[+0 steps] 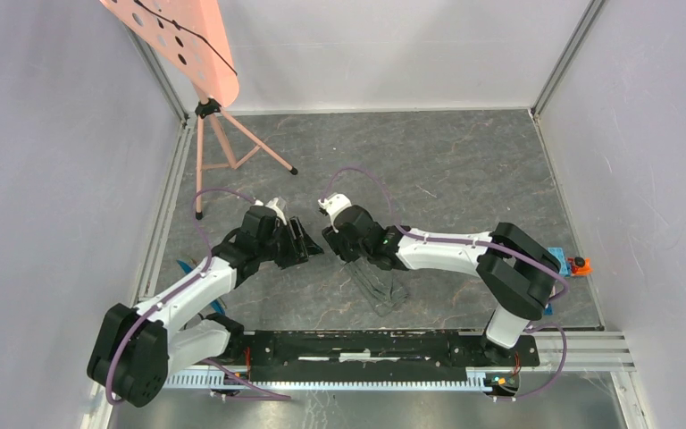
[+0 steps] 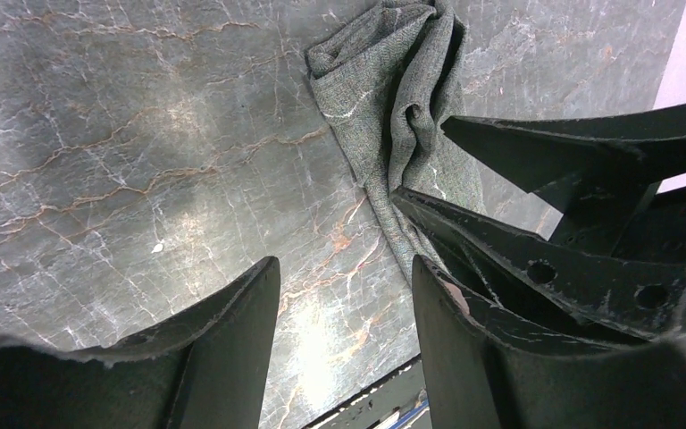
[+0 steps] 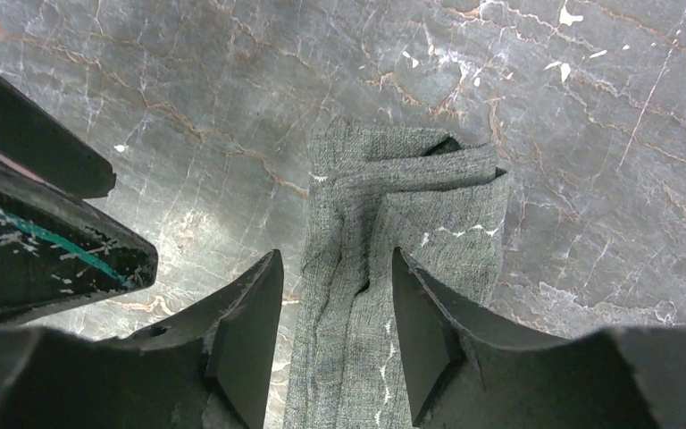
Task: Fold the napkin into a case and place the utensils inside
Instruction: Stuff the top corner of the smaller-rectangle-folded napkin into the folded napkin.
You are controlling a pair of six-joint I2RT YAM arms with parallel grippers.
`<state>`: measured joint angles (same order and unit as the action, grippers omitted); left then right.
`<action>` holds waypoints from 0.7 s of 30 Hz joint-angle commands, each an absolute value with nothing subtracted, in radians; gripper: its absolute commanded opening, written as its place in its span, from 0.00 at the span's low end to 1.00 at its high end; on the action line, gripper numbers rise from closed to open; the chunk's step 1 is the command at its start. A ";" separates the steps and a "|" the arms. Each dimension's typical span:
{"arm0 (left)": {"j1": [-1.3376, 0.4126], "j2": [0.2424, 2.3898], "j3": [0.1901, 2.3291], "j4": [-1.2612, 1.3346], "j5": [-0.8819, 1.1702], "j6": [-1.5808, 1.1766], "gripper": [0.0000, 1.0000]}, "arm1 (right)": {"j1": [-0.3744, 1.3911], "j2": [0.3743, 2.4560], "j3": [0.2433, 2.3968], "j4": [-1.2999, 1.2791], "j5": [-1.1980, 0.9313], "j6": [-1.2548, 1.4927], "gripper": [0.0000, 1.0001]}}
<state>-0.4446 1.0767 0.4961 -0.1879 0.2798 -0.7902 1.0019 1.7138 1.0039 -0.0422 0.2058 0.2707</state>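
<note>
The table (image 1: pixel 464 170) fills the middle of the top view, and both arms reach in over it so their ends meet just left of centre. I'd say they sit head to head like that because both work the same cloth. The pink stand (image 1: pixel 198 54) leans in at the upper left, well out of the way.

The napkin (image 1: pixel 377 286) lies a little below centre, folded into a narrow strip with one end doubled over. It looks like a half-made case, and nothing is tucked in it yet.

The right claw (image 3: pixel 336 252) hangs right over that strip. Its jaws are about half spread and stand either side of the centre crease, pinching nothing. The left claw (image 2: pixel 344 261) sits just beside it over bare table. It is a bit wider, with nothing between its jaws, and the cloth lies off by its right finger.

The small blue block (image 1: pixel 564 264) rests at the right edge. By the left arm (image 1: pixel 188 290) I can make out some thin blue slivers (image 1: pixel 185 264). They're probably the utensils, though they are too small to be sure.
</note>
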 commanded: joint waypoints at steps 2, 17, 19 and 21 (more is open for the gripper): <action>-0.445 1.054 0.486 -0.192 0.263 -0.744 0.63 | 1.009 1.681 1.015 -0.067 0.250 0.254 0.56; -0.445 1.031 0.483 -0.213 0.257 -0.734 0.63 | 1.015 1.775 1.076 -0.035 0.288 0.254 0.47; -0.446 1.034 0.484 -0.214 0.258 -0.733 0.63 | 1.016 1.783 1.083 -0.035 0.295 0.254 0.47; -0.445 1.034 0.487 -0.214 0.258 -0.732 0.63 | 1.019 1.794 1.094 -0.042 0.307 0.254 0.47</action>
<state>-0.4446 1.0519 0.4866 -0.2153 0.2665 -0.7898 1.0084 1.7706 1.0386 -0.0692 0.2680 0.2630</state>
